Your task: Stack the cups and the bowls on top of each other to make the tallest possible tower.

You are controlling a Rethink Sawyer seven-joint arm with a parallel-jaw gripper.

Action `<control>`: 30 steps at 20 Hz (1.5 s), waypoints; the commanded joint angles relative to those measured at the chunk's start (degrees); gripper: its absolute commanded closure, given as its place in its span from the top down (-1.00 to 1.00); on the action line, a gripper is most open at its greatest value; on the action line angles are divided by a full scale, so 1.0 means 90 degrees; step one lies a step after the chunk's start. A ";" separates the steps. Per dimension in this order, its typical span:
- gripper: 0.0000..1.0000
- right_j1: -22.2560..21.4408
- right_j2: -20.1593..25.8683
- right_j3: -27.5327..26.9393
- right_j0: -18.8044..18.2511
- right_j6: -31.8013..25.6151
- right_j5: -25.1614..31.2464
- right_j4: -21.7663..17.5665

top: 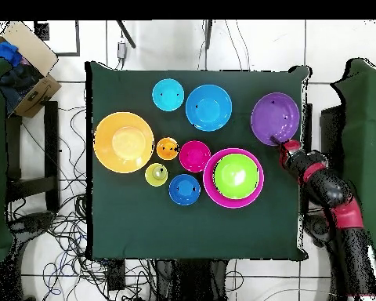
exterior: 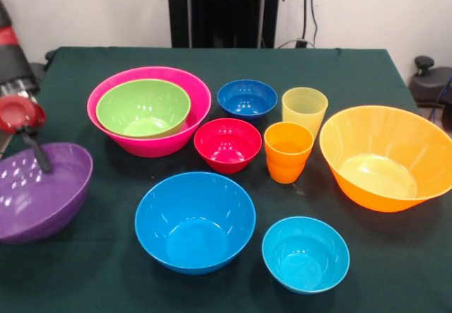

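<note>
Gripping the rim of the purple bowl, the hand has its fingers closed on that bowl's edge and holds it tilted at the worktop side that lies to the left in the front view; whether the bowl still touches the cloth cannot be told. The arm reaches in from beyond that same edge.

The large pink bowl sits toward the far side, the lime green bowl nested inside it. Just beside it stands the small red bowl, with the dark blue bowl behind that. The pale yellow cup and the orange cup stand upright close together near the middle, the orange one nearer the camera. The large orange bowl rests at the opposite side edge. Along the near edge sit the sky blue bowl and the smaller cyan bowl, apart from each other.
</note>
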 commanded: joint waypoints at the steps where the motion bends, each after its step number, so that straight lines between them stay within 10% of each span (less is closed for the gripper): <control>1: -1.00 -0.3171 -0.0283 0.0914 0.0645 0.2894 0.0319 0.0300; 8: -1.00 -0.4455 -0.0396 0.1034 0.0982 0.2975 0.0691 0.0789; 18: -1.00 -0.4517 -0.0902 0.1096 0.0868 0.2891 0.0729 0.1141; 30: -1.00 -0.6260 -0.3197 0.2975 0.1719 0.5757 0.0408 0.1922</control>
